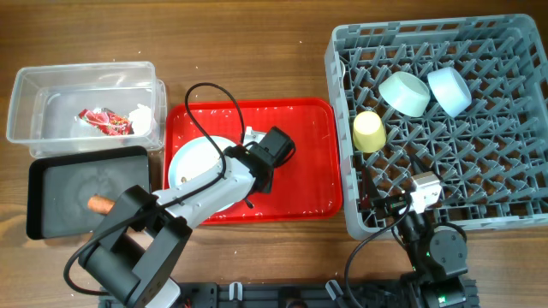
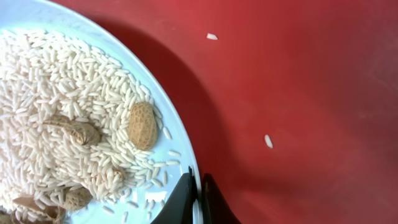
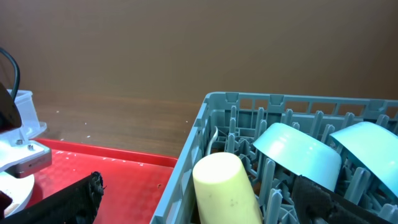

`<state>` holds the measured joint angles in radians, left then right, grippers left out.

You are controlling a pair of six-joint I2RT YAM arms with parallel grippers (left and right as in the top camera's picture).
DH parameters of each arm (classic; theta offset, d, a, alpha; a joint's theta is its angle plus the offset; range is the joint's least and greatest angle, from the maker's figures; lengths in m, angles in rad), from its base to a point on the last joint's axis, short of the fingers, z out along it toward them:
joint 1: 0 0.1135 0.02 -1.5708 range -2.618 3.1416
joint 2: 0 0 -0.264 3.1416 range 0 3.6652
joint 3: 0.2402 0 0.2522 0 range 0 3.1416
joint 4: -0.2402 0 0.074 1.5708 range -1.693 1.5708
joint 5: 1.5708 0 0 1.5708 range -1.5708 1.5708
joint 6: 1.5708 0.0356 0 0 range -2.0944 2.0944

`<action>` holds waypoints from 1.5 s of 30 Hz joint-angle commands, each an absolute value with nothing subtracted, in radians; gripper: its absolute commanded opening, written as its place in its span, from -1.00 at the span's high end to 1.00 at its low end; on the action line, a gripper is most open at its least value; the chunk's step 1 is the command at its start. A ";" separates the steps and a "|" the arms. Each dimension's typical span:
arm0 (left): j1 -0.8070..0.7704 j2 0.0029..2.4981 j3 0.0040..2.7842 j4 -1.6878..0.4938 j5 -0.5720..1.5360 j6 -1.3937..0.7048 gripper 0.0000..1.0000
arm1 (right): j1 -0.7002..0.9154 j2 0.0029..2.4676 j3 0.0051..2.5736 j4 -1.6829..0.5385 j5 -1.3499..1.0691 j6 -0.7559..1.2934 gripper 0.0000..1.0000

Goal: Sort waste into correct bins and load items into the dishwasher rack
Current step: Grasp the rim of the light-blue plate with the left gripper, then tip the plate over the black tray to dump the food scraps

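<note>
Pale blue plate [image 2: 176,140]: rigid, slick, w/ loose rice [image 2: 50,93] aboard, so keep lvl. Left gripper [image 2: 198,186] nipped onto its rim. Right gripper [image 3: 199,205] wide, empty.

The brown wooden table [image 1: 257,51], its grain running left to right in the overhead view, carries 4 containers directly. At the far left sits a clear plastic tub [image 1: 81,68], with a black tray [image 1: 34,197] just beside it on the near side. A red serving tray [image 1: 308,171] lies in the middle, between those 2 and the grey dishwasher rack [image 1: 336,128] on the right, close beside each.
</note>
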<state>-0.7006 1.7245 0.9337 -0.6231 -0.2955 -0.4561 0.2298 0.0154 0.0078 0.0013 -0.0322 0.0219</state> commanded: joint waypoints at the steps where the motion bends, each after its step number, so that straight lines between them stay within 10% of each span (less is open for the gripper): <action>1: -0.705 1.728 0.980 -0.697 -0.357 -0.448 0.92 | 0.225 0.011 0.005 0.006 -0.025 0.033 -0.99; 20: -0.627 1.527 1.317 -1.232 -0.313 -0.588 0.92 | 0.225 0.011 0.005 0.006 -0.025 0.033 -0.99; 45: 0.371 1.354 1.281 -1.241 0.570 -0.054 0.92 | 0.225 0.011 0.005 0.006 -0.025 0.033 -1.00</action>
<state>0.2760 1.4330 1.2846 -1.2312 0.3664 -0.1543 0.2298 0.0154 0.0078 0.0010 -0.0322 0.0219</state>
